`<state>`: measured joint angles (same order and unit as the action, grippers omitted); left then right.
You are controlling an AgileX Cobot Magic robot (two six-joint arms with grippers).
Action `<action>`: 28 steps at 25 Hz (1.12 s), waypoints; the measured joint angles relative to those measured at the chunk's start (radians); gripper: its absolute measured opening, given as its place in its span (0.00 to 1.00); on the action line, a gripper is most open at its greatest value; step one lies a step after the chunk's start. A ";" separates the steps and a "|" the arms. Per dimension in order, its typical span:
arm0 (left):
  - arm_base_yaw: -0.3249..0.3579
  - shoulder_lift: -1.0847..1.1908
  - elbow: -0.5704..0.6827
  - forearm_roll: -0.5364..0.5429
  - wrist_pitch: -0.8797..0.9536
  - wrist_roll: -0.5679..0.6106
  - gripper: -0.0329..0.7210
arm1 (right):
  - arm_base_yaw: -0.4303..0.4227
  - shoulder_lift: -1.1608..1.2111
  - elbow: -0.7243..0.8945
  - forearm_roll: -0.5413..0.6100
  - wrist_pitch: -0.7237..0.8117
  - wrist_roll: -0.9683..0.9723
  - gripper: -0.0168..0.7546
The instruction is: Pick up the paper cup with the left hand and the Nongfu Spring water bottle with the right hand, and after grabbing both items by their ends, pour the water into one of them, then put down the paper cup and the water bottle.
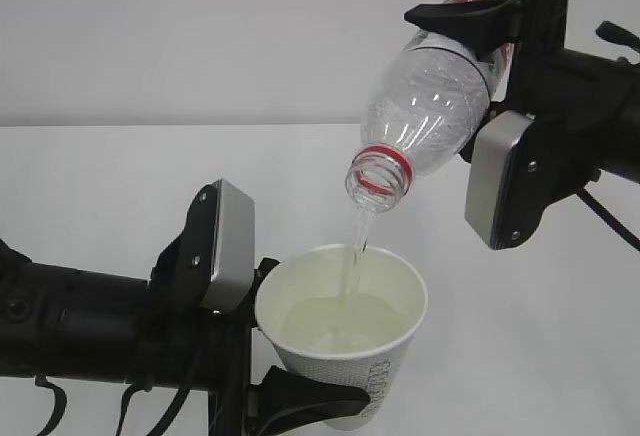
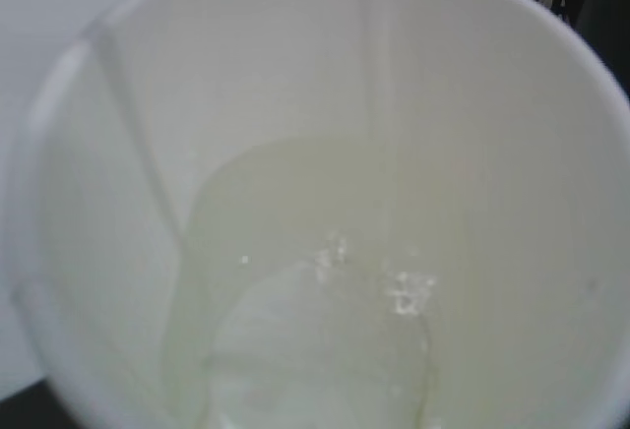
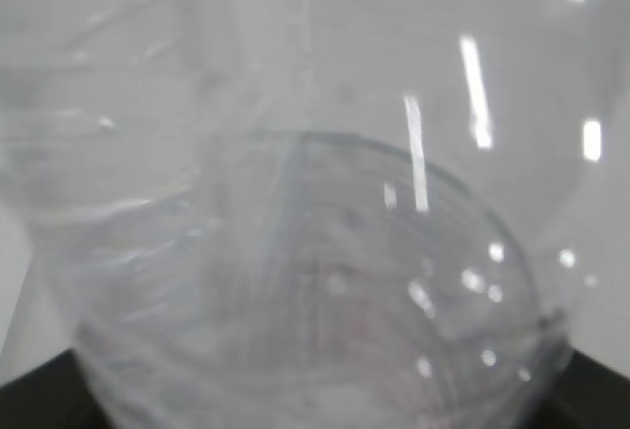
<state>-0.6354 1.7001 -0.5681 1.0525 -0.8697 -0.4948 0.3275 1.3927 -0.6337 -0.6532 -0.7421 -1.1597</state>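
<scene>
1. The right tool gripped the Nongfu Spring water bottle, tilted mouth-down above the paper cup; best to hold that tilt steady.
2. The left tool clamped the cup low, above the desk.
3. The water fell as a thin clear stream into a pale pool; the cup was white, with grey lettering.

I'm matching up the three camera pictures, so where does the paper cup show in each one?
Exterior view: the paper cup sits bottom centre, held by the left hand.
Left wrist view: its cream inside fills the frame.
Right wrist view: not visible; the bottle fills it.
Shared landmark: the water stream falling into the cup.
</scene>
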 joint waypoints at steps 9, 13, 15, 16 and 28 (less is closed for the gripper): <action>0.000 0.000 0.000 0.000 0.000 0.000 0.70 | 0.000 0.000 0.000 0.002 0.000 -0.001 0.70; 0.000 0.000 0.000 0.000 0.000 0.000 0.70 | 0.000 0.000 0.000 0.003 0.000 -0.001 0.70; 0.000 0.000 0.000 0.000 0.000 0.000 0.70 | 0.000 0.000 0.000 0.005 0.000 -0.001 0.70; 0.000 0.000 0.000 0.000 0.000 0.000 0.70 | 0.000 0.000 0.000 0.005 0.000 -0.002 0.70; 0.000 0.000 0.000 0.000 0.000 0.000 0.70 | 0.000 0.000 0.000 0.006 0.000 -0.002 0.70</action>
<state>-0.6354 1.7001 -0.5681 1.0525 -0.8697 -0.4948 0.3275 1.3927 -0.6337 -0.6477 -0.7421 -1.1620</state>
